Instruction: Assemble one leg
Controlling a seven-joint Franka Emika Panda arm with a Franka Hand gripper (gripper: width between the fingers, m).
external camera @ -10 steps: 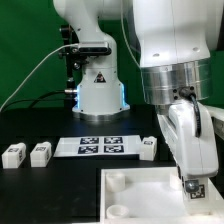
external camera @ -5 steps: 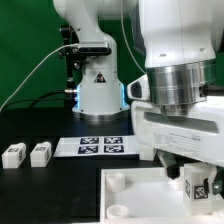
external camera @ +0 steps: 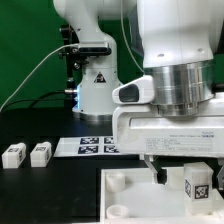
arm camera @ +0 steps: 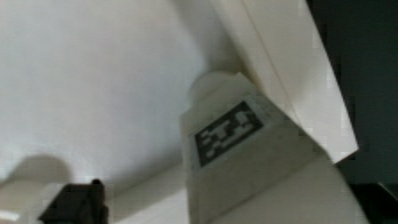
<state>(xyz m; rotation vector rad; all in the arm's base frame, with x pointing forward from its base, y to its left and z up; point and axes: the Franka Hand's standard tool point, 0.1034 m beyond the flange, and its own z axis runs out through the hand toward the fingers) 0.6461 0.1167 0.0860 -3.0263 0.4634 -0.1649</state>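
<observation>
Leg is released upright by gripper on board on desk, prob. for socket insertion

leg cut by frame edge | marker board part-hidden | wrist view blurred

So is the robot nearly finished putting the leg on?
Partway. Done: one leg is picked up, then stood on the big white board. In hand: letting go of it, though I can't tell if it's seated in a socket. Left: fixing it there. Three more legs wait on the table.
</observation>
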